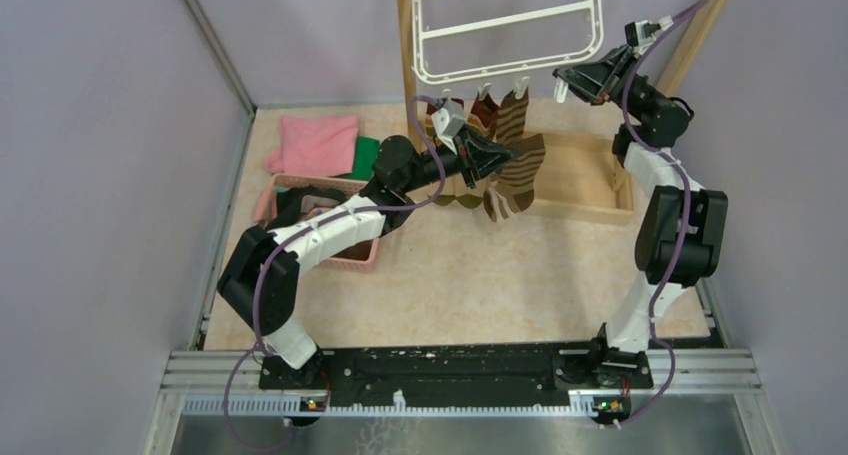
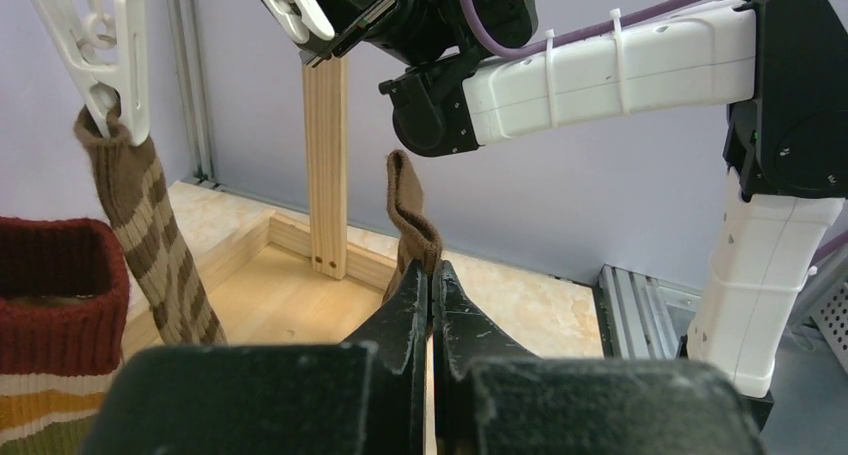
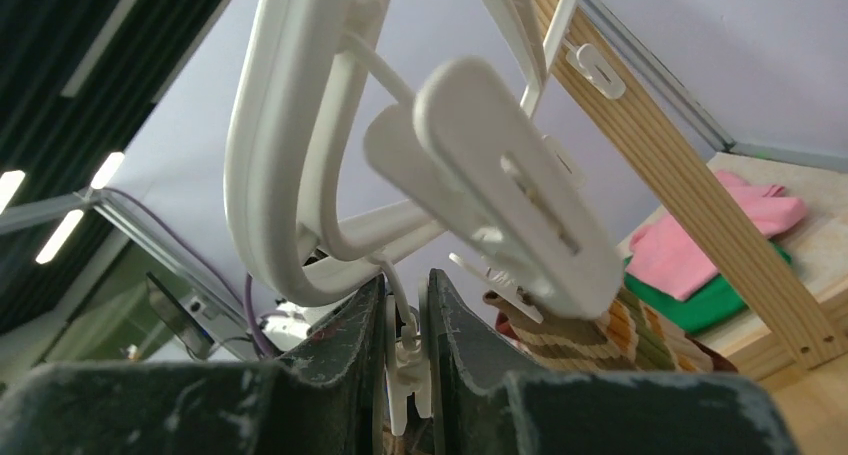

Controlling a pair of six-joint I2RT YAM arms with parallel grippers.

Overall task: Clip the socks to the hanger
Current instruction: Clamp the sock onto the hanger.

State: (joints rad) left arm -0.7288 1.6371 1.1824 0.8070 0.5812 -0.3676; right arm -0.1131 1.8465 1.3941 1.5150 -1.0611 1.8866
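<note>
The white hanger [image 1: 510, 25] hangs at the back, with a brown-and-cream striped sock [image 1: 512, 115] and a red-cuffed banded sock [image 1: 485, 110] clipped to its near edge. My left gripper [image 1: 500, 158] is shut on a dark brown sock [image 1: 522, 180] and holds it up below those socks. In the left wrist view the gripper [image 2: 432, 275] pinches that sock's cuff [image 2: 410, 215], and the striped sock [image 2: 150, 245] hangs from a clip [image 2: 105, 55] to the left. My right gripper [image 1: 565, 83] is at the hanger's right corner, shut on a white clip [image 3: 405, 370].
A pink basket [image 1: 330, 225] stands under my left arm, with a pink cloth [image 1: 315, 143] and a green cloth [image 1: 365, 155] behind it. A wooden base frame [image 1: 585, 180] with two posts [image 1: 405, 35] holds the hanger. Purple walls close in both sides.
</note>
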